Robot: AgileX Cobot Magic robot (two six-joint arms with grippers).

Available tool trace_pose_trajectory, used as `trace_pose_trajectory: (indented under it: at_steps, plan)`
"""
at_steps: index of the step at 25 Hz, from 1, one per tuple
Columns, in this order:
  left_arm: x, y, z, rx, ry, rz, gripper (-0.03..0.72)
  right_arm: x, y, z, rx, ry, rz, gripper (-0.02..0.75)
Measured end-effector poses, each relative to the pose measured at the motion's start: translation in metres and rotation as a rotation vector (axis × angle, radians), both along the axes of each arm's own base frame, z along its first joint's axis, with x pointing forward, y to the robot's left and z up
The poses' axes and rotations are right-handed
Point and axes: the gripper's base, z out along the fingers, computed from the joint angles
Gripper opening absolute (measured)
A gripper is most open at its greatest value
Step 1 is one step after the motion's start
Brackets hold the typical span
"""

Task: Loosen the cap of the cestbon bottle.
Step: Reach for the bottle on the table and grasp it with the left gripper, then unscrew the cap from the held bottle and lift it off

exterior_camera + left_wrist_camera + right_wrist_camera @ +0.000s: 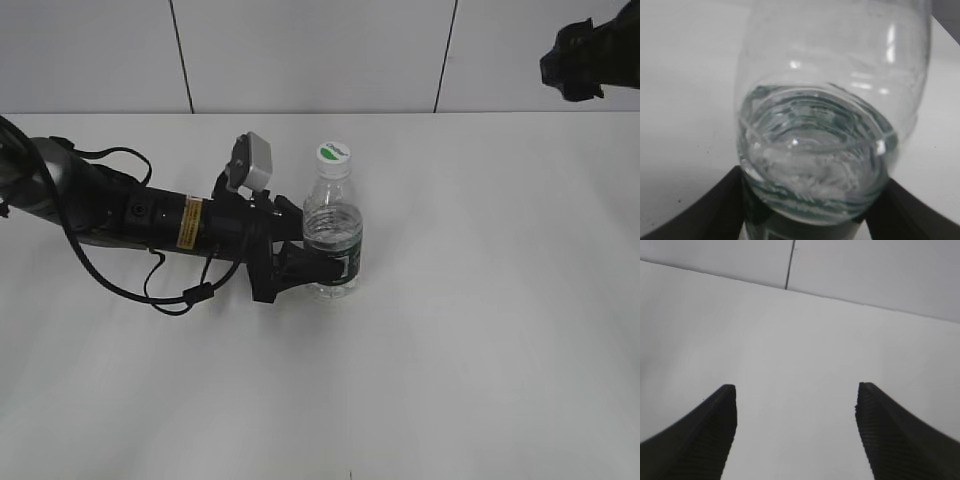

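Left gripper [318,262] clamped around upright cestbon bottle [332,240], cap [334,153] on; right gripper [796,435] wide.

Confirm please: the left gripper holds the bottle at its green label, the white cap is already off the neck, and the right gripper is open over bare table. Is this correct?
Not quite. The exterior view shows the cap on the neck of the bottle, not off. The rest holds: the left gripper is closed on the label, and the right gripper is open over bare table.
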Motion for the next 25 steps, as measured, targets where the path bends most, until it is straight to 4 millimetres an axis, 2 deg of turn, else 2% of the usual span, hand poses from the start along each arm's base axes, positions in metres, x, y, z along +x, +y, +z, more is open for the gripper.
trace_pose_trajectory:
  at_steps: [5, 9, 18, 25]
  plan:
    - [0.0, 0.0, 0.0, -0.001, -0.001, -0.003, 0.426, 0.005, -0.004, 0.008, -0.047, 0.187, -0.09, 0.531]
    - [0.0, 0.0, 0.0, -0.001, -0.001, -0.003, 0.425, 0.013, 0.003, 0.015, -0.055, 0.324, -0.047, 0.492]
    - [-0.001, 0.0, 0.0, -0.002, -0.003, -0.007, 0.425, 0.039, 0.023, 0.025, -0.069, 0.634, 0.067, 0.483]
    - [-0.002, 0.0, 0.0, 0.006, -0.009, -0.026, 0.425, 0.056, 0.049, 0.022, 0.033, 0.703, 0.166, 0.483]
